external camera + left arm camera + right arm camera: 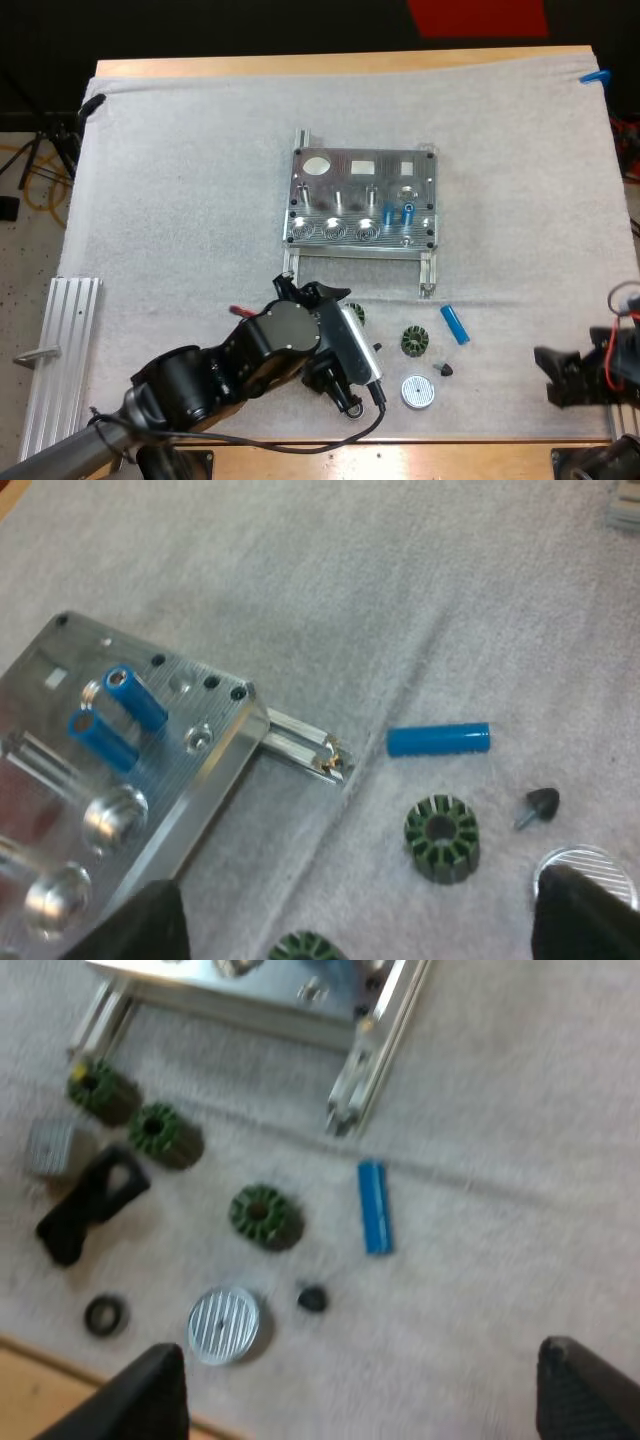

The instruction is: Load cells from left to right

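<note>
Fixture (360,200) mid-mat (200,200), two blue cells (408,212) standing in it | third blue cell (455,324) lying on mat near green ring (415,342) | left gripper (358,915) open, empty | right gripper (370,1390) open, empty

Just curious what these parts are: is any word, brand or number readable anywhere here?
No text can be read anywhere: none on the grey metal fixture, the loose bright blue cylinder, the dark green ribbed ring or the round ribbed silver disc.
</note>
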{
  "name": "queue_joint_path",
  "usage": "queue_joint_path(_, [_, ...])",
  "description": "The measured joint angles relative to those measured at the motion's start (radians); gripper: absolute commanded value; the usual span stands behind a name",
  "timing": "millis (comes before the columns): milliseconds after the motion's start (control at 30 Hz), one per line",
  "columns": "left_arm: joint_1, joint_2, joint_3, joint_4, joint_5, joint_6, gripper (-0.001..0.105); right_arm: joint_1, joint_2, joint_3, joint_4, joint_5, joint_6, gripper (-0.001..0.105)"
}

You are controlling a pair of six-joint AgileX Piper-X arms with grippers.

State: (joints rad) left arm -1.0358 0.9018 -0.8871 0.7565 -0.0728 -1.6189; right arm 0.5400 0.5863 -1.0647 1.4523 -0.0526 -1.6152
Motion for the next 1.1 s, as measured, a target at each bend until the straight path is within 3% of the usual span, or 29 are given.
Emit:
queue_joint_path(233, [0.000,0.115,-0.072,-0.027,0.018,0.130,0.069,0.000,-0.107,0.038,0.040,-0.012,0.005,0.070])
queue_joint_path(467, [0.062,0.295,-0.184,-0.026,0.232,0.263,0.069,0.000,-0.138,0.047,0.046,-0.012,0.030,0.070])
queue_joint_path(600, [0.111,0.400,-0.244,-0.016,0.277,0.401,0.069,0.000,-0.138,0.047,0.046,-0.012,0.030,0.070])
queue_joint_path(800, [0.094,0.534,-0.304,0.026,0.271,0.595,0.069,0.000,-0.138,0.047,0.046,-0.012,0.030,0.070])
queue_joint_path(867, [0.073,0.566,-0.305,0.020,0.242,0.619,0.069,0.000,-0.138,0.047,0.046,-0.012,0.030,0.070])
queue_joint_path(967, [0.030,0.624,-0.305,0.009,0.175,0.629,0.069,0.000,-0.138,0.047,0.046,-0.013,0.030,0.070])
queue_joint_path(1100, [-0.023,0.683,-0.310,-0.018,0.123,0.542,0.069,0.000,-0.138,0.047,0.046,-0.019,0.030,0.070])
